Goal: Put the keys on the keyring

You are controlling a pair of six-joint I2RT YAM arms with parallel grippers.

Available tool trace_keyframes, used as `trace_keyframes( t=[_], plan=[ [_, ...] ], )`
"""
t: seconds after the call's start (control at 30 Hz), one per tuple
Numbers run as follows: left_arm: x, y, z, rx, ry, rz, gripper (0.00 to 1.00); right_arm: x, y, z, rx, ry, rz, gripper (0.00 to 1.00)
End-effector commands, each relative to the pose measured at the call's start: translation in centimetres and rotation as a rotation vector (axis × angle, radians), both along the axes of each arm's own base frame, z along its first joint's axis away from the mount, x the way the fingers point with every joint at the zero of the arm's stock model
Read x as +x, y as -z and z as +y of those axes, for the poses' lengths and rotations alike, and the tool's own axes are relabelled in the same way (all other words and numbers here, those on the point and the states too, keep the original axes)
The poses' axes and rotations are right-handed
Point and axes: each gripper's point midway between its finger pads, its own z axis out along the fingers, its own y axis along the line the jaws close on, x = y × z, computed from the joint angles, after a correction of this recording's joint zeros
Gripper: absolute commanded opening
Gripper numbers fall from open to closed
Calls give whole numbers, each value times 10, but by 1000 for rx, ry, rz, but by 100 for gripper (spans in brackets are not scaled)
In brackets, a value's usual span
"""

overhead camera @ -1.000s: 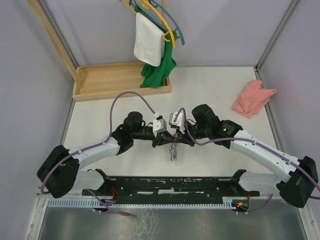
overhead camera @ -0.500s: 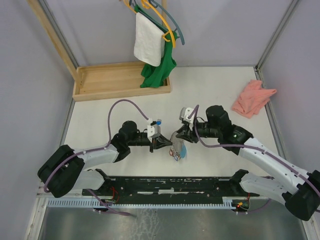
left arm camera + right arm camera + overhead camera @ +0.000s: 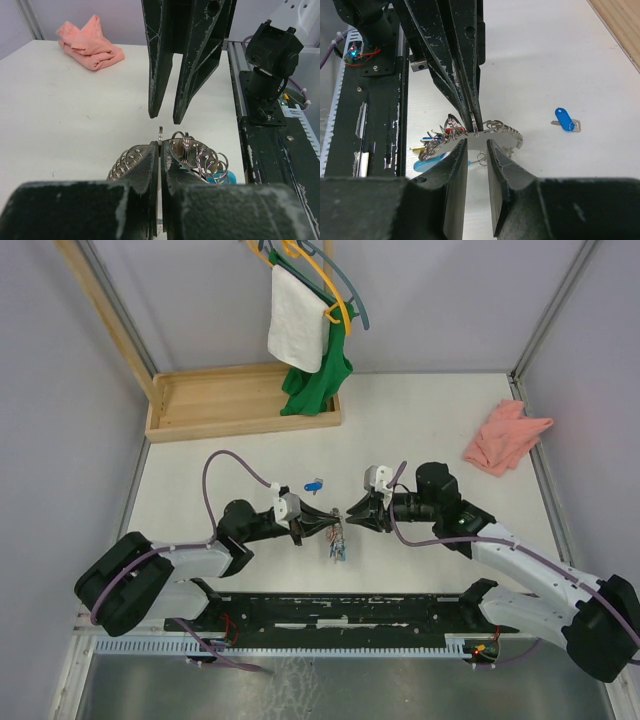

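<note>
So the left gripper (image 3: 326, 524) has its jaws pressed together on one thin ring at the top of a bunch of silver metal key rings (image 3: 186, 150), which dangles just above the white table (image 3: 430, 410) near the middle. The right gripper (image 3: 349, 516) faces it tip to tip, jaws apart and gripping nothing, just short of that pinched ring. The small metal key with the bright blue plastic head (image 3: 564, 120) lies loose on the table, just beyond the grippers on the far side.
</note>
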Motion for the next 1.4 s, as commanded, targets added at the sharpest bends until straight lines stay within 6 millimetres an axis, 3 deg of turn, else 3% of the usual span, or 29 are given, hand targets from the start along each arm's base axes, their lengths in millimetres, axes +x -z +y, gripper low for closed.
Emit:
trace_keyframes(
  t=[0.0,0.47,0.67,0.93,1.37],
  plan=[
    [0,-42,3,-126,-11,-100,3,-1,-13,10,67,-71,-52,28],
    [-6,-40,-1,-120,36,-91,3,-1,-12,19,87,-106,-36,17],
    [-8,-40,-3,-116,61,-87,3,2,-10,21,72,-98,4,1],
    [2,-16,-3,18,25,-67,28,7,-11,17,-48,-33,62,1],
    [-4,-4,-3,129,74,-73,40,-13,7,15,-469,-86,60,1]
  ],
)
